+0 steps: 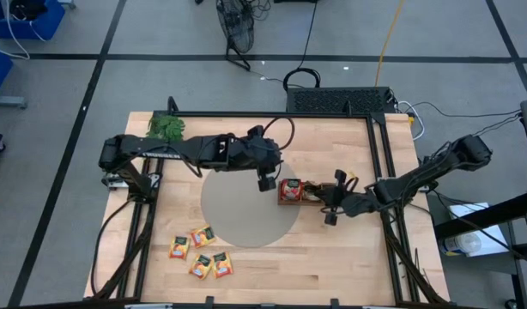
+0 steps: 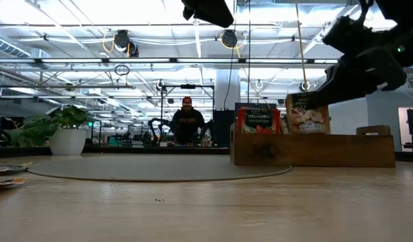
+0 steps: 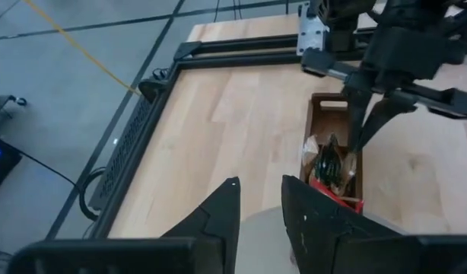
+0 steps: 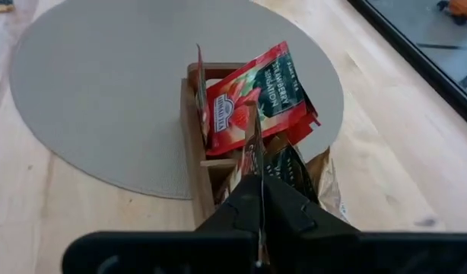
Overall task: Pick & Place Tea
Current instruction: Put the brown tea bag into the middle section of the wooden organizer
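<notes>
My right gripper (image 4: 258, 181) is over the long brown wooden tray (image 1: 308, 194), shut on a tea sachet (image 2: 307, 114) with a brown-and-white print. A red sachet (image 4: 252, 95) stands in the tray's end compartment, and dark sachets (image 4: 290, 171) lean in the compartment beside it. The tray's end lies on the round grey mat (image 1: 242, 215). Several orange-yellow sachets (image 1: 201, 255) lie flat near the table's near left corner. My left gripper (image 1: 265, 182) hangs open above the mat, left of the tray, touching nothing. My right gripper pinches the sachet between its two fingers at the upper edge (image 4: 257, 164). The fingers (image 2: 358, 70) slant down from the table's right side. The sachet hangs upright below them, edge-on in the wrist view. Its lower edge (image 2: 307, 132) is level with the tray's rim.
A green leafy sprig (image 1: 166, 127) sits at the table's far left corner. Black rails (image 1: 379, 172) run along the table's sides. Bare wood (image 1: 332, 257) stretches along the near side. A person (image 2: 187, 121) stands far back in the room.
</notes>
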